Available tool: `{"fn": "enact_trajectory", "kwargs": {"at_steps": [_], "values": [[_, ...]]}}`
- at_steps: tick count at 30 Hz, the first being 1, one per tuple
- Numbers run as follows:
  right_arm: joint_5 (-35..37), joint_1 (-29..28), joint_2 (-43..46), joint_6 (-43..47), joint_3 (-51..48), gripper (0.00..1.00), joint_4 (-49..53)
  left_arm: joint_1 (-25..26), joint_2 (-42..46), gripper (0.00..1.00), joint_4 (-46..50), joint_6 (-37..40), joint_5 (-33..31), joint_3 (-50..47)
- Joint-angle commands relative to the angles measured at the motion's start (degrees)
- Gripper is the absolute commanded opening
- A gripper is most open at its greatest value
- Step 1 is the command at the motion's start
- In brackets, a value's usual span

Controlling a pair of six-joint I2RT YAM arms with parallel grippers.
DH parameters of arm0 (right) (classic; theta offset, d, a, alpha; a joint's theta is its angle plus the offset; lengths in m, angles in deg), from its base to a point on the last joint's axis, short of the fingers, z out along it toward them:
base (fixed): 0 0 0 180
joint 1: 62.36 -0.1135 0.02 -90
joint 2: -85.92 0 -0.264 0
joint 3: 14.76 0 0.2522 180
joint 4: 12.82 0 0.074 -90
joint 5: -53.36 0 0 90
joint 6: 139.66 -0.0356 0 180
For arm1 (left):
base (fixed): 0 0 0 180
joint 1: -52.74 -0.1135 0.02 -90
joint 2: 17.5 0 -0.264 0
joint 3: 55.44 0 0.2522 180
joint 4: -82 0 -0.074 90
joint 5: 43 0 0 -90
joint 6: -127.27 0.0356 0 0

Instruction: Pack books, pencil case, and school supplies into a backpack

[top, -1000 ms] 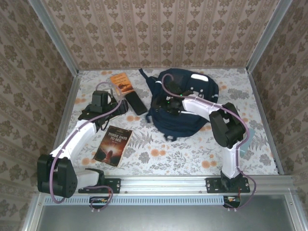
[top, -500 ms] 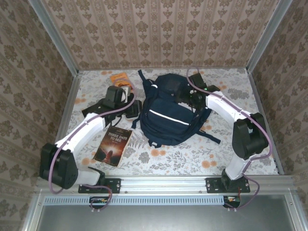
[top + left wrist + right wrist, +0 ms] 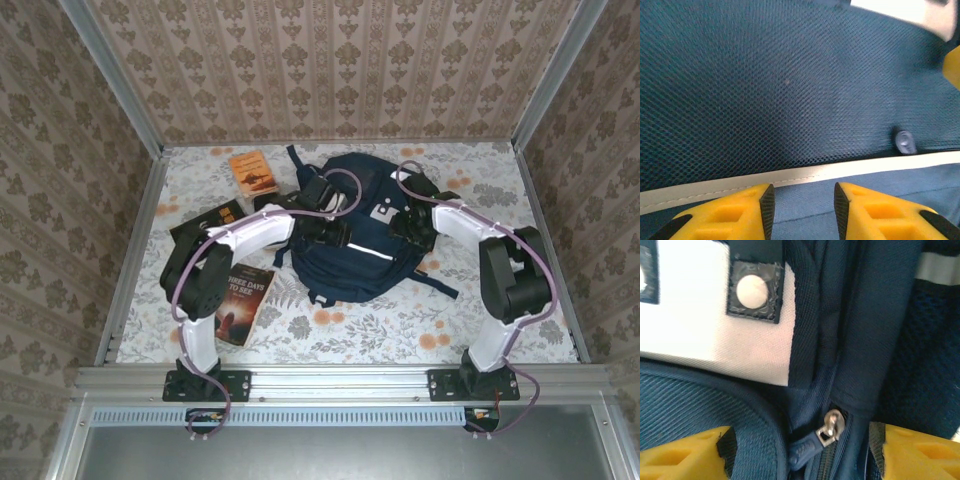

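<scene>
While both arms bend in over the backpack [image 3: 365, 255], which lies flat in the middle of the table [image 3: 400, 325], you have your left gripper [image 3: 330, 228] on its left side and your right gripper [image 3: 407, 224] near its upper right. From the left wrist, your yellow fingers [image 3: 755, 207] stand parted just above the navy mesh and a white stripe [image 3: 790, 176], grasping nothing. From the right wrist, your fingers [image 3: 685, 452] are spread wide and empty, with the zipper pull [image 3: 831, 424] lying between them below a pale grey patch [image 3: 700, 335].

The small orange book [image 3: 253, 172] lies near the back left of the table, apart from the bag. The black book with gold lettering [image 3: 205, 222] sits left of your left arm, and the brown book [image 3: 240, 295] lies nearer you, beside that arm's elbow. You cannot tell where the pencil case is.
</scene>
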Motion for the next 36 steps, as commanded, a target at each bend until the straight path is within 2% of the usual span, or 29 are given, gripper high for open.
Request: {"fn": "enact_trajectory", "kwargs": {"at_steps": [1, 8, 11, 16, 22, 28, 36], "values": [[-4.68, 0.12, -4.61, 2.03, 3.07, 0.73, -1.81, -0.58, -1.70, 0.38, 6.19, 0.35, -4.21, 1.23], [-17.17, -0.91, -9.31, 3.08, 6.06, 0.72, -9.06, -3.86, 1.27, 0.37, 4.71, -2.57, -4.78, -9.32], [-18.67, -1.08, -9.40, 4.91, 9.55, 0.72, -5.74, -4.69, 3.72, 0.42, 4.71, -0.56, -1.91, -10.72], [-12.07, 0.19, -0.09, 7.31, 8.70, 0.76, 0.33, -2.05, 5.99, 0.50, 10.21, 3.84, -2.71, -2.19], [-7.78, 5.09, 13.45, 6.33, -2.31, 0.79, 0.18, 4.53, 4.56, 0.55, 13.68, 4.56, -9.34, 6.17], [-7.43, 10.28, 21.09, 4.46, -12.46, 0.79, -1.81, 11.17, -1.54, 0.55, 16.10, 2.42, -16.42, 13.65], [-10.78, 15.92, 24.95, 0.33, -19.21, 0.78, -7.03, 17.48, -13.35, 0.52, 24.58, 3.41, -25.59, 27.46]]}}
